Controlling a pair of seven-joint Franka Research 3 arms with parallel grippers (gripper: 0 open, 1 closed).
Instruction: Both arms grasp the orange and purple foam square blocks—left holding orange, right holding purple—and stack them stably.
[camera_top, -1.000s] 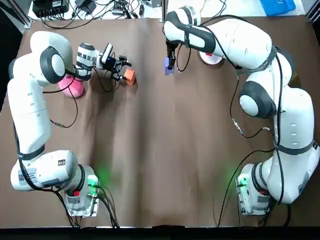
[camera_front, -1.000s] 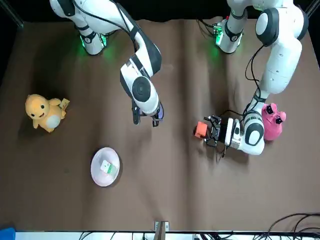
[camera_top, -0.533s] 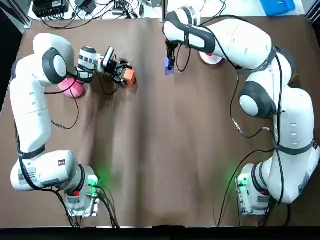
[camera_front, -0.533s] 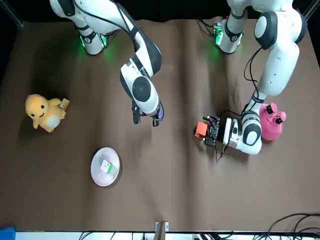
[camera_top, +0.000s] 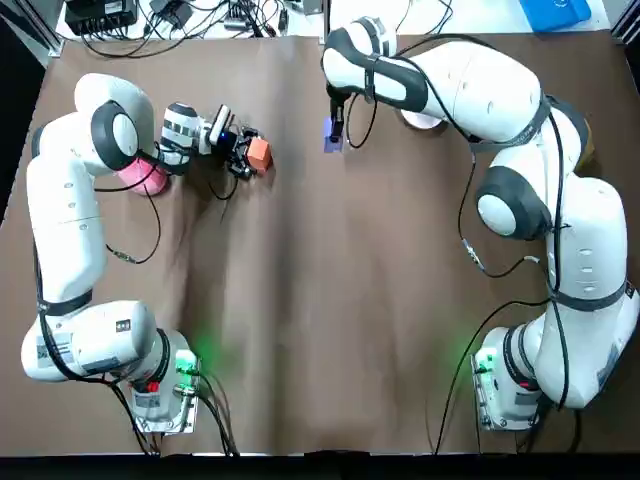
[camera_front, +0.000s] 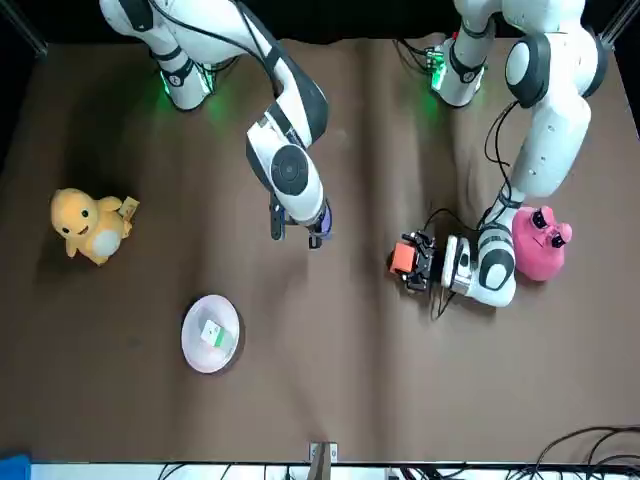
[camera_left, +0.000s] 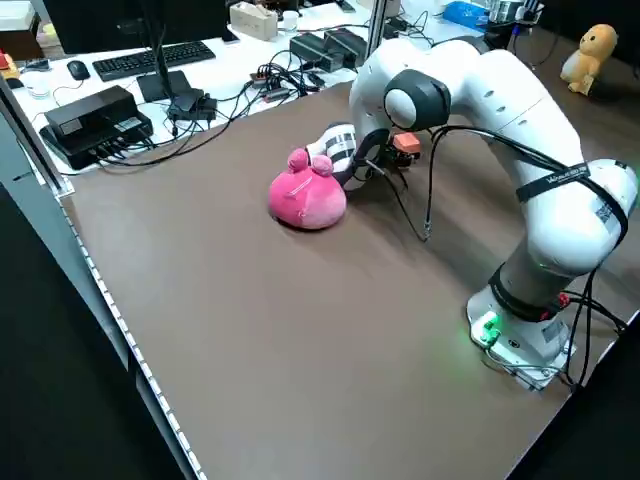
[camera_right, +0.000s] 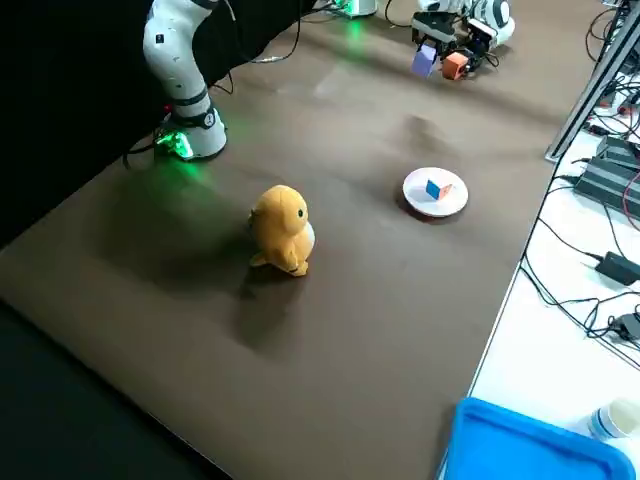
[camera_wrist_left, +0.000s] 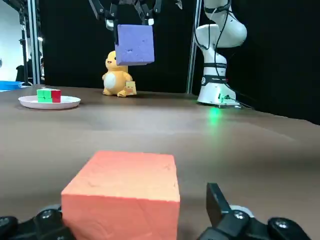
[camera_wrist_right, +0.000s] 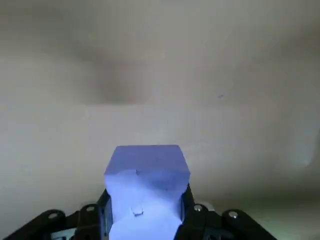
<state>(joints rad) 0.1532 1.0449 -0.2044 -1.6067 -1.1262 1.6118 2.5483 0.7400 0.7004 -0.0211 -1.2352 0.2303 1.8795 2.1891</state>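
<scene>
A pink plush toy (camera_top: 143, 177) lies at the far left of the brown worktop (camera_top: 330, 300), just beside the left arm's wrist. The left hand (camera_top: 247, 155) reaches out low and level from there, towards the middle. Its fingers stand on either side of the orange foam block (camera_top: 260, 152). In the left wrist view a gap shows between one finger and the block's side, so the hand is released, not clenched on it. The block sits low at the worktop, but whether it rests on it cannot be told.

Further right, apart from the orange block and not over it, the right hand (camera_top: 336, 132) points downward. It is clenched on the purple foam block (camera_wrist_left: 135, 44), one finger pressed to each side. The left wrist view shows this block hanging clear above the worktop.

Right of that, a white plate (camera_right: 412, 190) lies on the worktop with a small multicoloured cube (camera_right: 434, 188) on it. A yellow plush toy (camera_right: 282, 230) stands upright on the robot's right side, well apart from both blocks.
</scene>
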